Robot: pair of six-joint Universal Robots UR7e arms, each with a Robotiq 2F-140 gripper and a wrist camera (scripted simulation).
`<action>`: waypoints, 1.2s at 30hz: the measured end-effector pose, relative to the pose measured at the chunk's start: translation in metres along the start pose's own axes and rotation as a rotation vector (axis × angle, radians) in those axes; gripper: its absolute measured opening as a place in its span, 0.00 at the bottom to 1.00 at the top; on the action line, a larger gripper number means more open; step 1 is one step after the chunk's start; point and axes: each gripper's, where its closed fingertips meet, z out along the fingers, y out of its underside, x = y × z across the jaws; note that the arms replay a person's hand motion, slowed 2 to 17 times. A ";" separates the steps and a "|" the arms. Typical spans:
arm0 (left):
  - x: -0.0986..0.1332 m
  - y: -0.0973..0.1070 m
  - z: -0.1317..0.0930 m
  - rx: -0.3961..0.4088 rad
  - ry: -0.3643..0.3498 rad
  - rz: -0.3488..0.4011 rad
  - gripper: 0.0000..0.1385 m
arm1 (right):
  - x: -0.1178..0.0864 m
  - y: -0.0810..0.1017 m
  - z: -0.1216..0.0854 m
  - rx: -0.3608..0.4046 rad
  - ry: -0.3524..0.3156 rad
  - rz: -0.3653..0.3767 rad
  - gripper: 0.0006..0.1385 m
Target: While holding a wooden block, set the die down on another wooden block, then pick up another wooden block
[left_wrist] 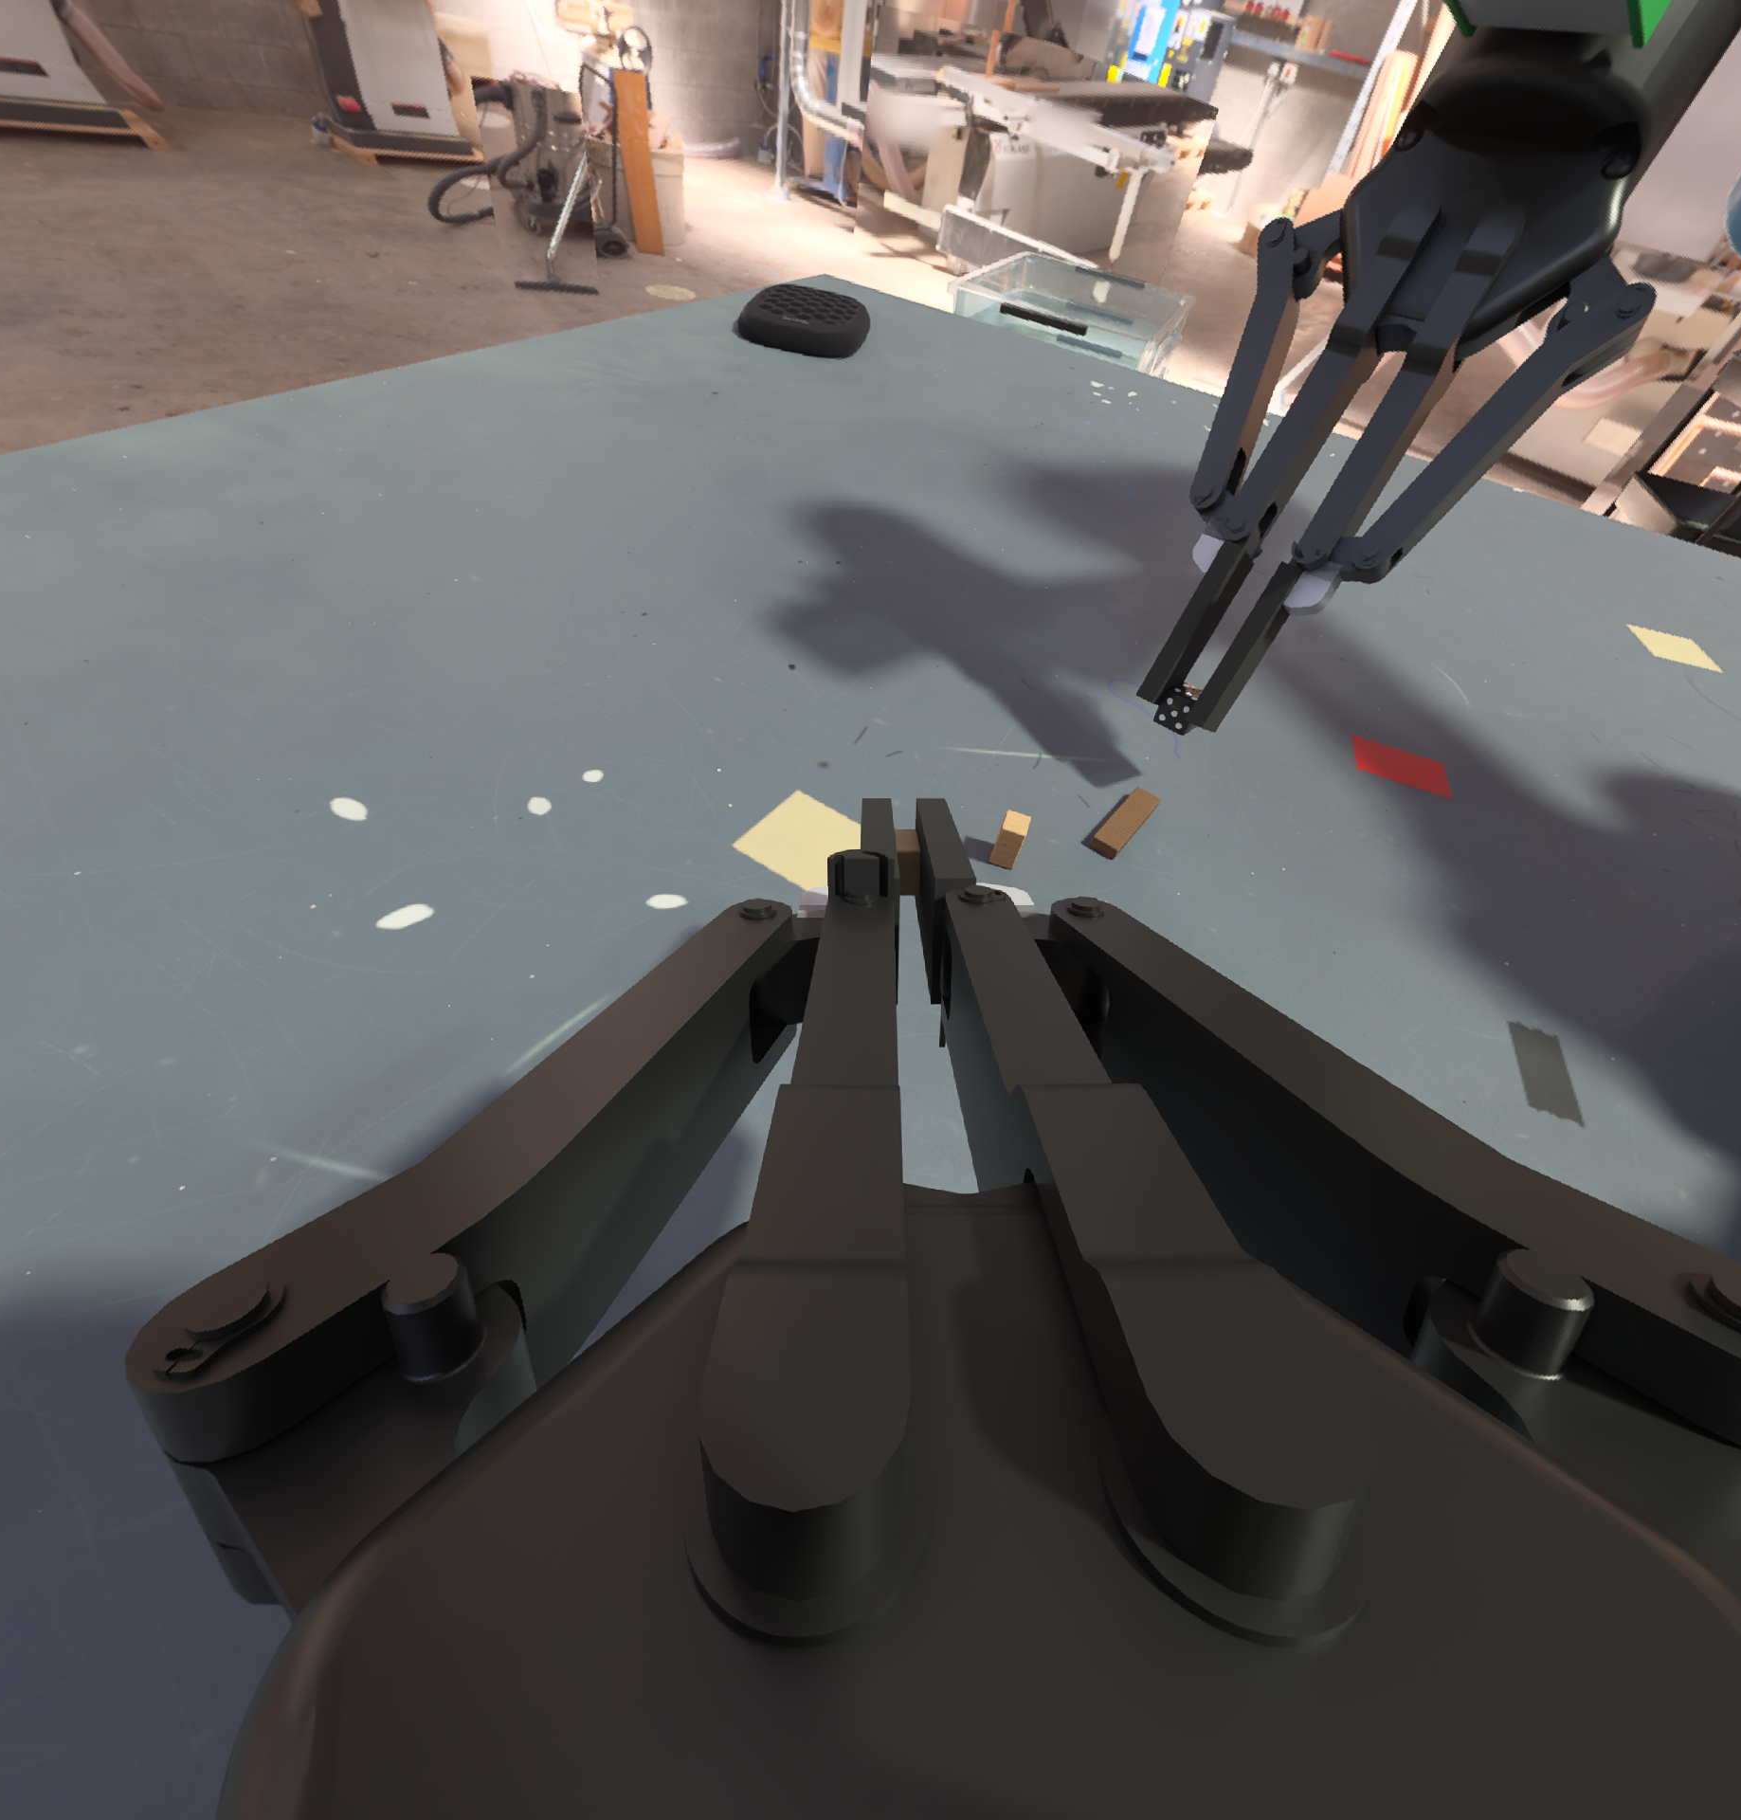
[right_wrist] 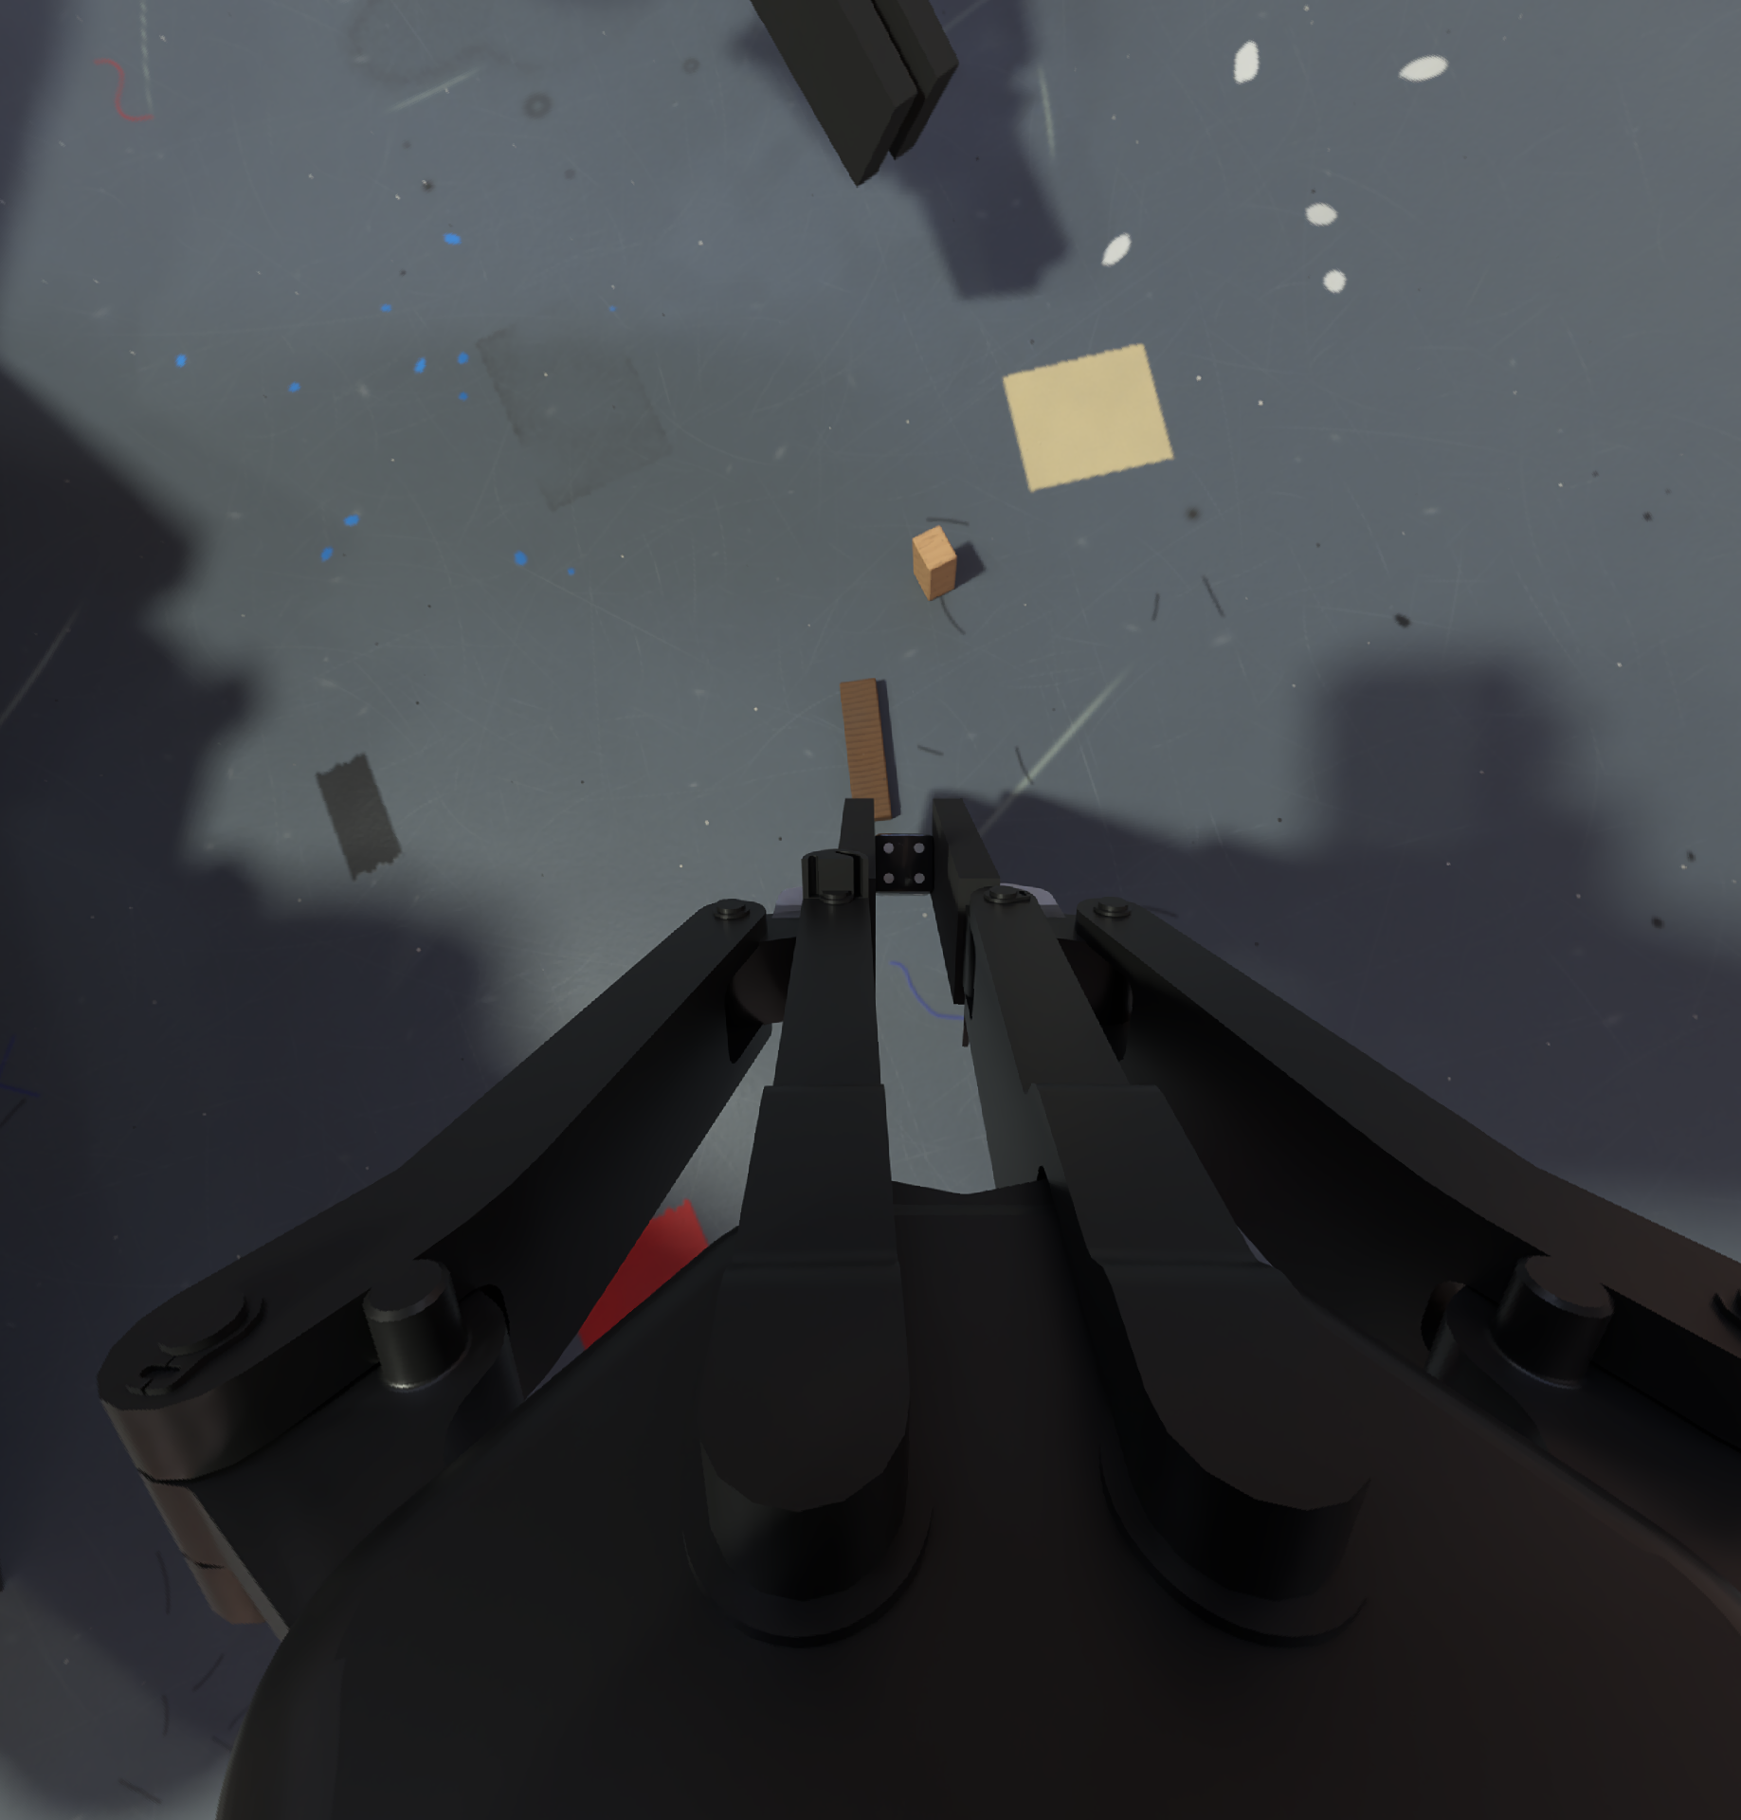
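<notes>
My left gripper [left_wrist: 907,837] is shut on a small wooden block [left_wrist: 907,862], held above the grey table [left_wrist: 453,611]. My right gripper [right_wrist: 903,837] is shut on a black die with white pips [right_wrist: 903,865]; the left wrist view shows it too [left_wrist: 1173,711], held above the table at the right. Two more wooden blocks rest on the table: a short one standing upright [left_wrist: 1010,839] [right_wrist: 933,563] and a longer flat one [left_wrist: 1124,822] [right_wrist: 866,748]. The flat block lies just ahead of the die in the right wrist view. The left gripper's fingertips [right_wrist: 871,89] show at the top there.
A black perforated pad [left_wrist: 805,320] lies at the table's far edge, with a clear bin [left_wrist: 1073,305] beyond it. Flat patches mark the tabletop: yellow [left_wrist: 792,837] [right_wrist: 1088,419], red [left_wrist: 1401,766], dark grey [right_wrist: 357,815]. A workshop lies behind.
</notes>
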 end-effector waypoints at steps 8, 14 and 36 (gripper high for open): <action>-0.001 -0.001 -0.001 0.004 -0.004 -0.001 0.05 | -0.005 -0.016 0.003 0.044 -0.045 -0.031 0.11; -0.001 0.000 -0.001 0.000 -0.003 -0.006 0.05 | -0.008 -0.025 0.008 0.053 -0.053 -0.066 0.11; 0.003 0.005 0.002 -0.032 0.016 0.009 0.05 | -0.018 -0.037 0.034 0.014 -0.090 -0.103 0.11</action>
